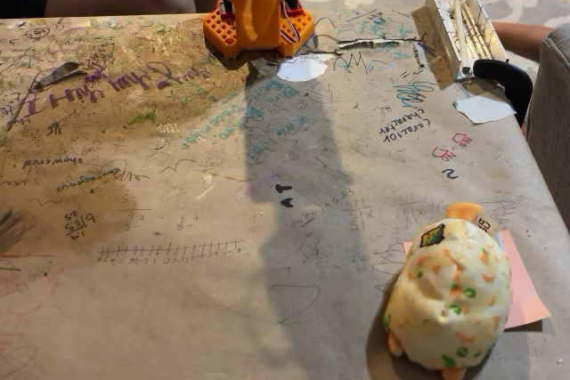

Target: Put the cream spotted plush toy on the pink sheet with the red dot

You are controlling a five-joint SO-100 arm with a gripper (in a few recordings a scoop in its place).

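One cream spotted plush toy (450,295) lies lengthwise on the pink sheet (525,295), tag end up-picture.

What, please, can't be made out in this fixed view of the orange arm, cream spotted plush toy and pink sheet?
- Gripper state: the orange plastic arm is cut off by the top edge.
- Red dot: the rounded cream spotted plush toy covers most of the salmon-pink paper sheet.
- Plush's underside: turned down, hidden by its own body.

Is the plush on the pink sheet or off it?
On it: the plush lies over the pink sheet, covering most of it; pink shows only past its right side and in a sliver at its upper left. The dot is hidden.
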